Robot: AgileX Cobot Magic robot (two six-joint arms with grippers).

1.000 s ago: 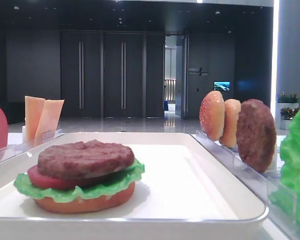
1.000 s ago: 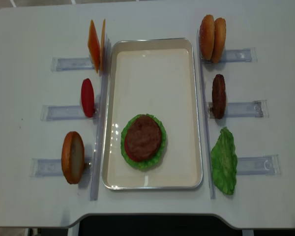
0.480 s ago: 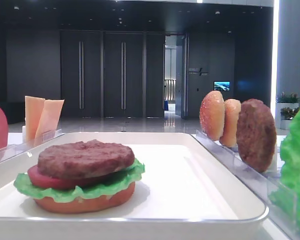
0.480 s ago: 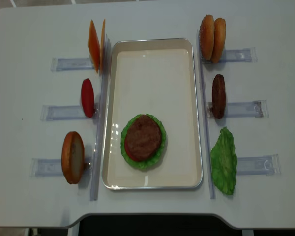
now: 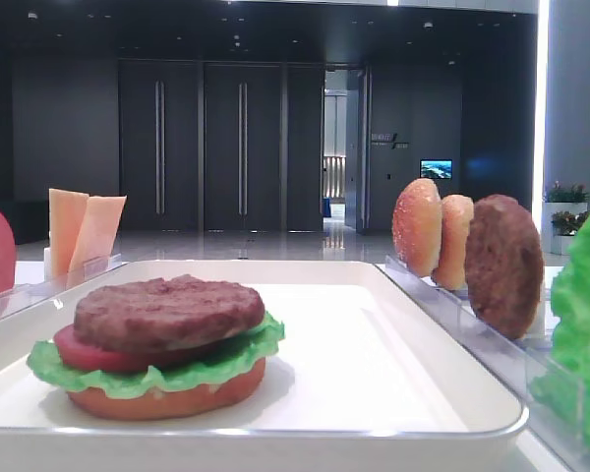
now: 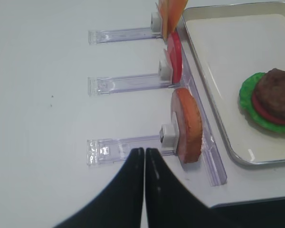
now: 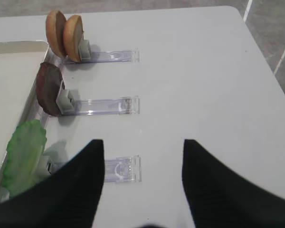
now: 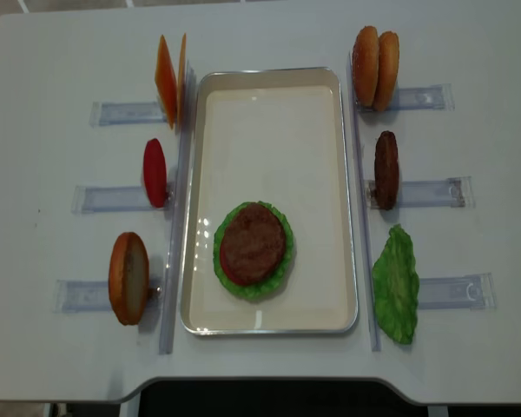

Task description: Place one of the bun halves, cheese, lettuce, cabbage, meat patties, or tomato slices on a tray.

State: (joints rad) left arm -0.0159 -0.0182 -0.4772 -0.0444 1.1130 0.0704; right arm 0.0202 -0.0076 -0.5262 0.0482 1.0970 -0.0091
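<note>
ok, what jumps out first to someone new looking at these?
The half-built burger at the near end of the white tray: a meat patty on tomato, lettuce and a bun base. Next, the spare pieces standing upright in clear racks on both sides of the tray: cheese slices, a tomato slice and a bun half on the left, two bun halves, a patty and a lettuce leaf on the right.

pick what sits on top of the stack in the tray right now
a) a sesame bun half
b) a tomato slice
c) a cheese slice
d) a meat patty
d: the meat patty is the topmost layer in the tray, lying on a tomato slice with lettuce and a bun base below it, as the low exterior view shows.
</note>
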